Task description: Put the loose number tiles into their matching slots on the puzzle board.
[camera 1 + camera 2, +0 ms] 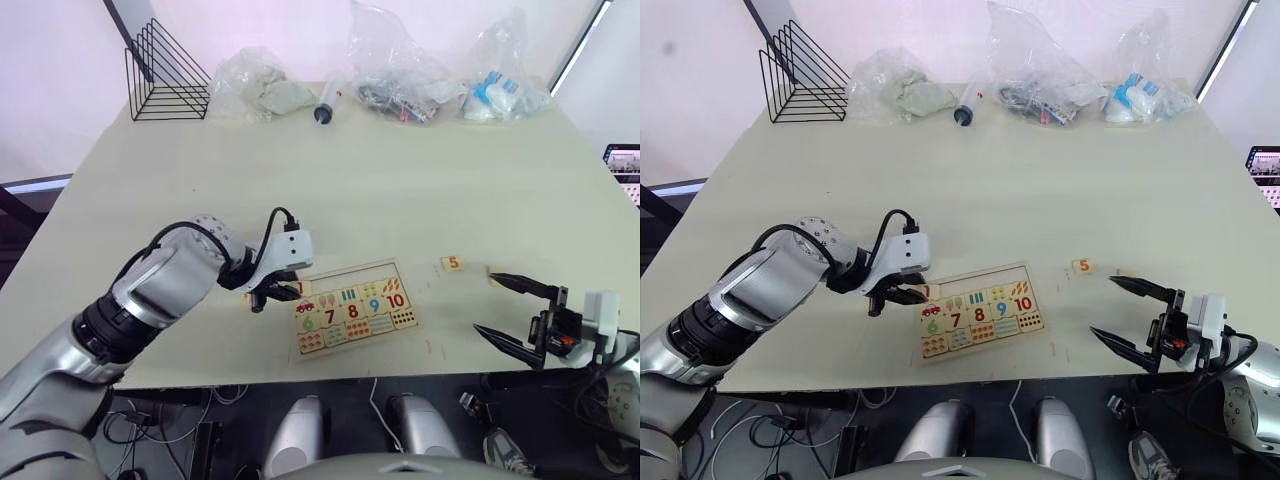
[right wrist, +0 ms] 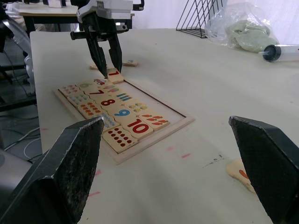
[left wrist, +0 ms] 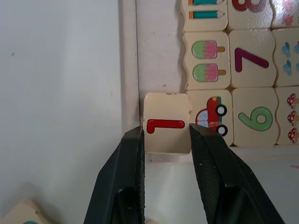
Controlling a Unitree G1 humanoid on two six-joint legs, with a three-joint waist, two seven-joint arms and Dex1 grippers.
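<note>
Left gripper [image 3: 166, 135]: tile 1 [image 3: 167, 124] is pinched at board [image 1: 352, 309] corner, lower centre | right gripper [image 1: 508, 309]: spread wide, lower right

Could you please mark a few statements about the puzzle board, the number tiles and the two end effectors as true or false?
1. The left end effector has its fingers either side of the red 1 tile. True.
2. The red 1 tile is at the corner of the puzzle board, beside the car picture tile. True.
3. The right end effector grips the orange 5 tile. False: it is open and empty, and the 5 lies on the table.
4. The board's top row is full. False: its slots are bare apart from the 1.
</note>
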